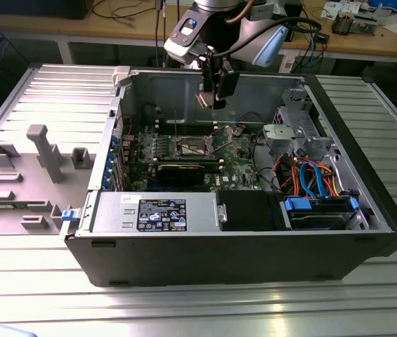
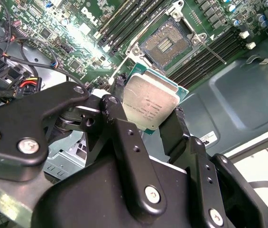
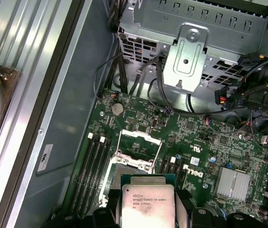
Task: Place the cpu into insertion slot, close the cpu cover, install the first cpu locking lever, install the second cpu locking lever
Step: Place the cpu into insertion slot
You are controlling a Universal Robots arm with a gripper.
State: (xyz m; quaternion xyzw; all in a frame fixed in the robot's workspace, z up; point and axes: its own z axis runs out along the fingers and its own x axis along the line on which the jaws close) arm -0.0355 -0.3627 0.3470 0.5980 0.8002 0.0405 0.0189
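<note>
My gripper [image 1: 211,100] hangs above the open computer case, over the green circuit board. It is shut on the cpu [image 2: 150,103], a flat silver-grey square pinched by its edges between the two black fingers [image 2: 114,108]. The cpu [image 3: 148,205] is still in the air, a short way from the insertion slot [image 2: 164,45], whose dark centre lies bare. In the first wrist view the insertion slot [image 3: 130,164] sits just past the cpu's edge. The cpu cover [image 3: 138,138] stands swung open behind it. A thin locking lever [image 2: 214,49] lies released beside the slot.
Long memory slots [image 3: 93,166] flank the socket. A black expansion card [image 1: 180,172] crosses the board. The metal drive cage [image 3: 190,52] and bundles of cables [image 1: 307,175] are at the exterior view's right, the power supply [image 1: 156,213] is in front, and grey fixtures [image 1: 43,151] stand on the table at the left.
</note>
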